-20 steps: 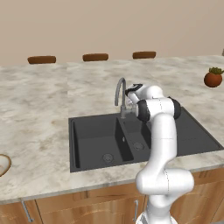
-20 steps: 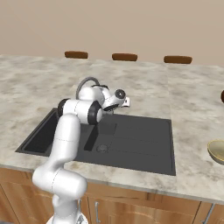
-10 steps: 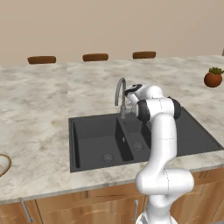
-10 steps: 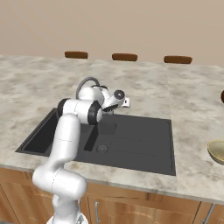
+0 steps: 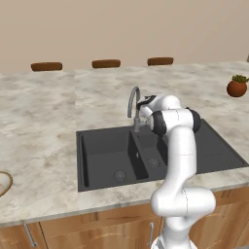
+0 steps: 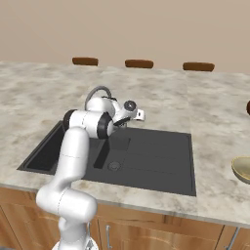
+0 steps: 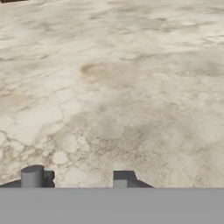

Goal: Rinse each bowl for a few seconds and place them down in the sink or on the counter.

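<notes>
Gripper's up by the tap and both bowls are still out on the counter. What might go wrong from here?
1. The gripper sits tight against the tap; swinging away may knock the spout.
2. The olive bowl and the brown-rimmed bowl lie at opposite counter ends near the front edge; a nudge might tip either off.

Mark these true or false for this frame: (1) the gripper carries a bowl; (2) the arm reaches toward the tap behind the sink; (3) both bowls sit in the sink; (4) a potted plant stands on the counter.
1. False. The gripper has no bowl between its fingertips, with bare counter beyond.
2. True. The hand is by the tap at the back of the sink.
3. False. The olive-tan bowl and the brown-rimmed bowl sit on the counter, one to each side of the sink.
4. True. The potted plant stands there.
</notes>
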You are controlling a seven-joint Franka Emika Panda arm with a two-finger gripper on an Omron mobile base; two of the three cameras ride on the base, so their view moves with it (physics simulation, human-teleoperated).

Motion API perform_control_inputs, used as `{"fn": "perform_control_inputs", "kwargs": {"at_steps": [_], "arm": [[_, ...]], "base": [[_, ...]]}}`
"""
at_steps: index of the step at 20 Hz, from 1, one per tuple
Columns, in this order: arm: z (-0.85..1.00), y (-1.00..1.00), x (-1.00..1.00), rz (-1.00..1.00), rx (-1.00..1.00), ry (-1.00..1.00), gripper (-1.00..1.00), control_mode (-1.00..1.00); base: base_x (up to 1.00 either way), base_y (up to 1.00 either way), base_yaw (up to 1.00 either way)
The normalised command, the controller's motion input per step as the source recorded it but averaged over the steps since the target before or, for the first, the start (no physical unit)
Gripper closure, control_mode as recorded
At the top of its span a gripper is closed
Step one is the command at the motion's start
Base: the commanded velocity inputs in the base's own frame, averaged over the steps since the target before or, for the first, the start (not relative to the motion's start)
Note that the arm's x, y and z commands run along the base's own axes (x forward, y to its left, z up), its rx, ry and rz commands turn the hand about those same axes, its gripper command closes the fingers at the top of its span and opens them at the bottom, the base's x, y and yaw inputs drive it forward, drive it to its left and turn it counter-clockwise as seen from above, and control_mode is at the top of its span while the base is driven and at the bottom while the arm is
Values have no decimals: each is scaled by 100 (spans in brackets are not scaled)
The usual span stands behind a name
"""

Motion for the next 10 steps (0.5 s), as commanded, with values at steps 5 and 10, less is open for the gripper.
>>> {"fn": "perform_control_inputs", "kwargs": {"at_steps": [5, 10], "arm": [[-53, -22, 27, -11, -2, 4, 100, -100], [-66, -37, 26, -5, -1, 2, 100, -100]], "base": [[0, 0, 0], [0, 0, 0]]}}
